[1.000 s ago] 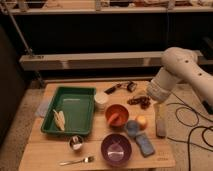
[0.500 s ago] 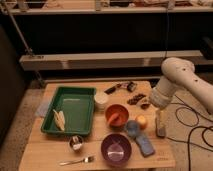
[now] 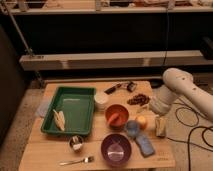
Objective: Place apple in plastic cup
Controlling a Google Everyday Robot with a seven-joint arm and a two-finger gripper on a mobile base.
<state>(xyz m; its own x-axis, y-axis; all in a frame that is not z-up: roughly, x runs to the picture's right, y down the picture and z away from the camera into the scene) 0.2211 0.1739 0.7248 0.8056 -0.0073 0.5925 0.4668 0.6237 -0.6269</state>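
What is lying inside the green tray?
One pale long object, unidentifiable, lies in the green tray, nothing covering it. The gripper hangs near the apple.

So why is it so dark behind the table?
Camera view: dim warm light reaches the wooden table, gaps between the shelves behind are black shadow; the pale robot gripper hangs right of the small yellow-orange apple beside the short light-blue plastic cup; no strong glare.
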